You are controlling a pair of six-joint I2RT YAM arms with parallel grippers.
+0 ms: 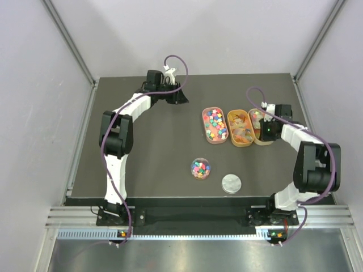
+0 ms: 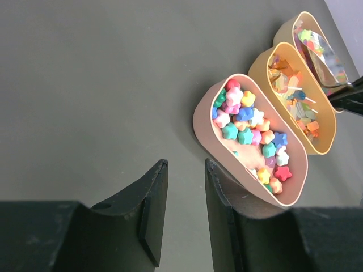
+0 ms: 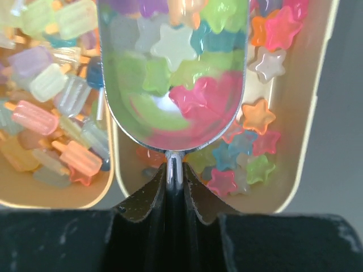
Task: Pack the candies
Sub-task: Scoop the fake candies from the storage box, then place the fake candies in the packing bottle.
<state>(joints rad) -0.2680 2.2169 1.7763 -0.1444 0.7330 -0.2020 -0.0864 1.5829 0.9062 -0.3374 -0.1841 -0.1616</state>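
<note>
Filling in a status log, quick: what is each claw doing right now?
Left claw: open, holding nothing.
Right claw: shut on the handle of the metal scoop, its bowl over the star candies.

Pink, green, orange and blue star-shaped candies [image 3: 261, 116] lie mirrored in a silver metal scoop [image 3: 170, 85]; their oval plastic tray [image 3: 303, 130] is tan.

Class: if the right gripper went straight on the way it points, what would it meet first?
The right gripper, through its scoop, would likely meet the star-shaped candies in the tray first; depth unclear.
</note>
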